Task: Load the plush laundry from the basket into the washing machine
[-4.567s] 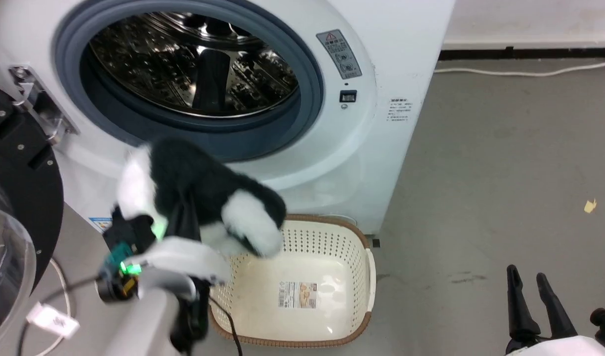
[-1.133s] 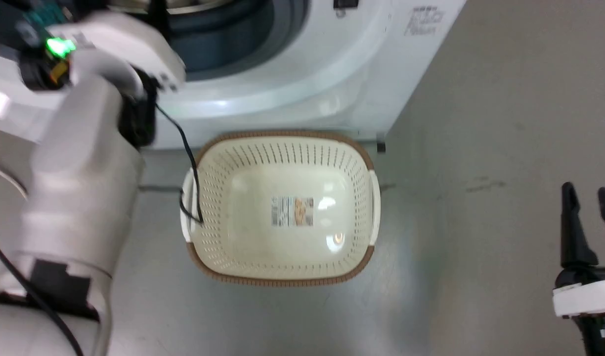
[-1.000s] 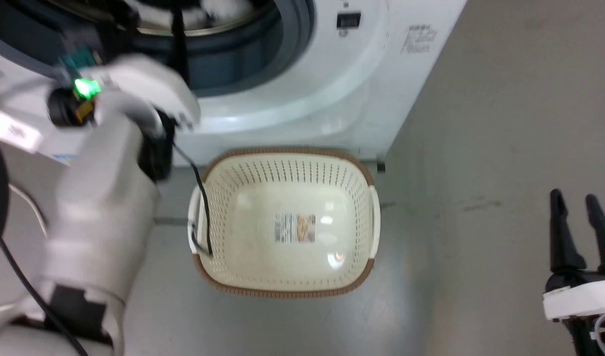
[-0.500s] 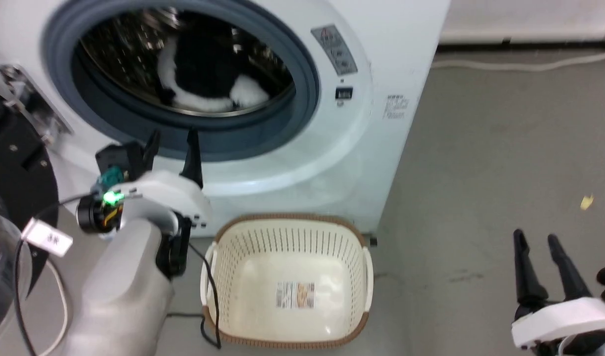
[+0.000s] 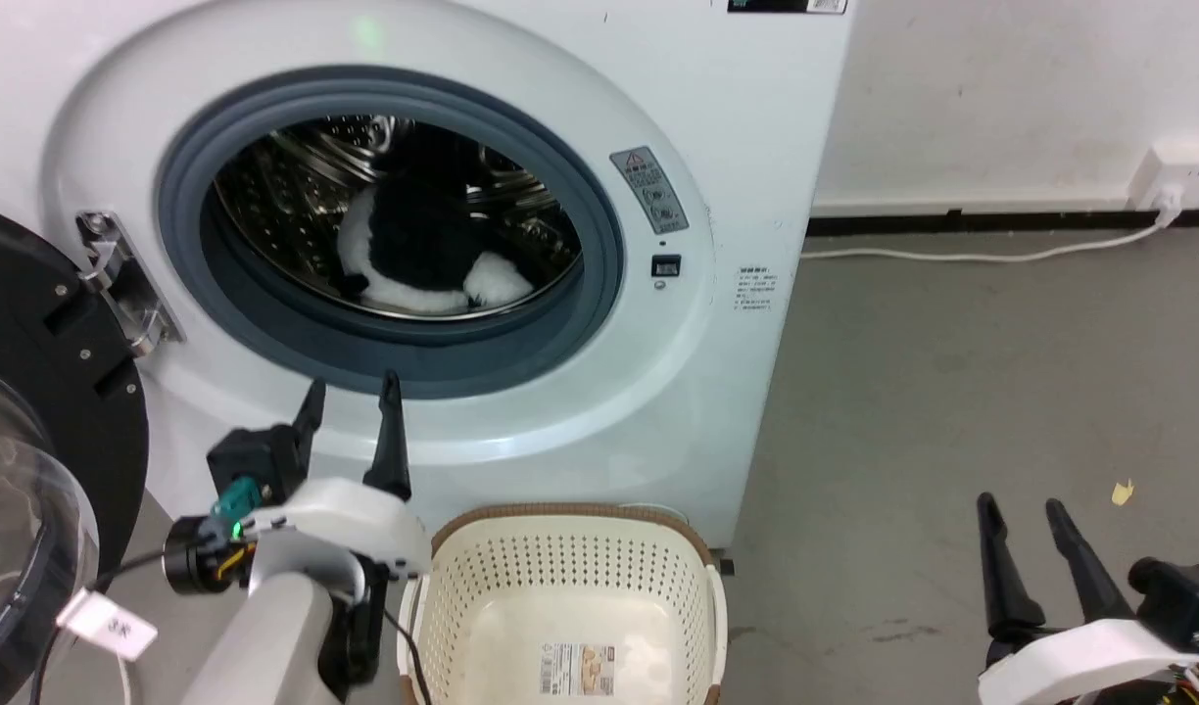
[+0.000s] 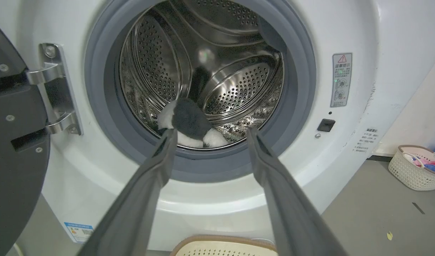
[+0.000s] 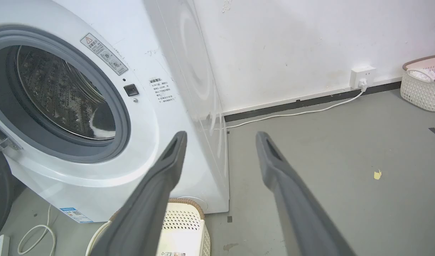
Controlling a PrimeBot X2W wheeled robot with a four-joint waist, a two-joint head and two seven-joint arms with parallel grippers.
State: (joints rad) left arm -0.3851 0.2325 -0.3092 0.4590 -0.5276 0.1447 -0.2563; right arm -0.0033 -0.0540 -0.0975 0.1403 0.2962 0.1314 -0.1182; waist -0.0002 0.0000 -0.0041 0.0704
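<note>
Plush laundry (image 5: 418,240) lies inside the washing machine (image 5: 746,147), beyond the spread, empty left fingers (image 5: 392,436); right fingers (image 5: 999,568) likewise spread.

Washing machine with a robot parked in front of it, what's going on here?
A two-armed robot is loading laundry. The black-and-white plush toy lies inside the drum of the washing machine, whose door stands open. The left gripper hangs open just outside the porthole, holding nothing; the right gripper is open too, off to the side. The basket below shows just a label sticker.
</note>
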